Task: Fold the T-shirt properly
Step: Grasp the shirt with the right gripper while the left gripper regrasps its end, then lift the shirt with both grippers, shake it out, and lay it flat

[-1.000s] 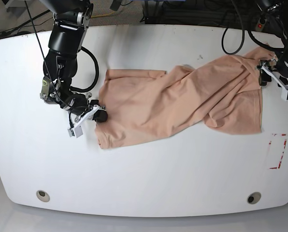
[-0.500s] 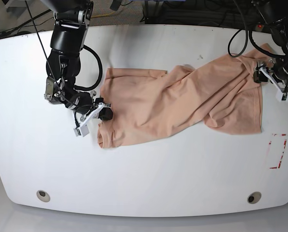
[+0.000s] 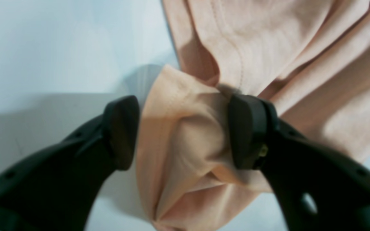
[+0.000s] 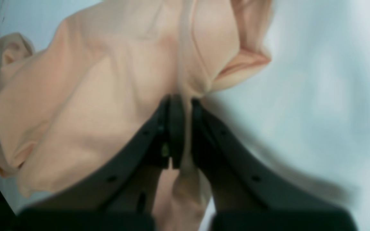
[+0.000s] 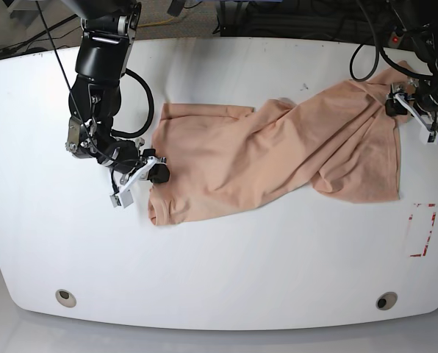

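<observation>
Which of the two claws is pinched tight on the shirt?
The right gripper: its fingers squeeze the T-shirt. The left gripper's stand apart.

bare white table (image 5: 226,272) in front of T-shirt (image 5: 278,147)

T-shirt (image 4: 85,106) blurred, cropped in wrist views.

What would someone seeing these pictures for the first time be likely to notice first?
The peach T-shirt stands out most, sprawled crumpled and twisted across the middle of the white table. At the base view's left, the right end effector is pinched shut on the shirt's edge. At the far right, the left end effector straddles a bunched fold of the cloth, its jaws apart.
</observation>
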